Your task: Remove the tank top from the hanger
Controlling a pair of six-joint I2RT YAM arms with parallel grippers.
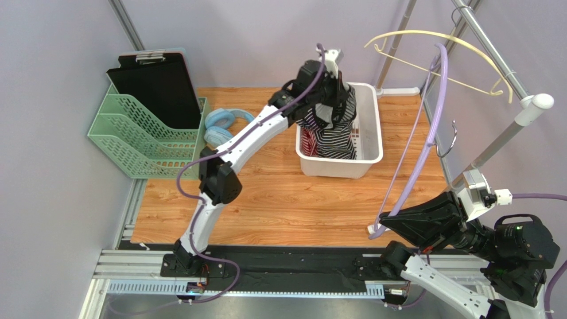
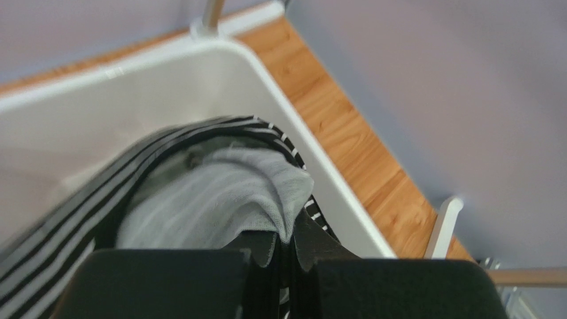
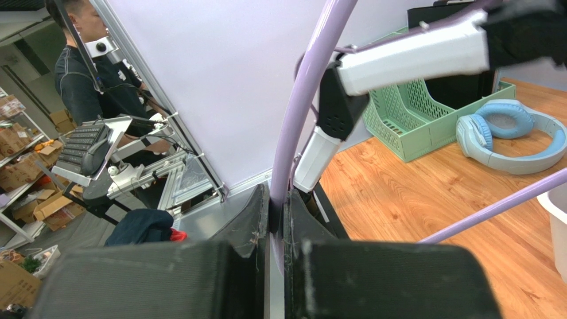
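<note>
The black-and-white striped tank top (image 1: pixel 331 129) hangs from my left gripper (image 1: pixel 335 98) over the white bin (image 1: pixel 374 136), with its lower part inside the bin. In the left wrist view the left gripper (image 2: pixel 295 249) is shut on a bunched fold of the tank top (image 2: pixel 213 193), above the bin's wall (image 2: pixel 333 179). The purple hanger (image 1: pixel 426 126) is bare and apart from the tank top. My right gripper (image 1: pixel 382 227) is shut on the hanger's lower end at the front right. In the right wrist view the hanger (image 3: pixel 306 113) runs up from between the shut fingers of the right gripper (image 3: pixel 276 219).
A green file rack (image 1: pixel 136 136) with a black clipboard (image 1: pixel 160 86) stands at the back left, and blue headphones (image 1: pixel 223 126) lie beside it. A yellow hanger (image 1: pixel 439 46) hangs on the metal rail (image 1: pixel 506 133) at the right. The bin sits at the table's back.
</note>
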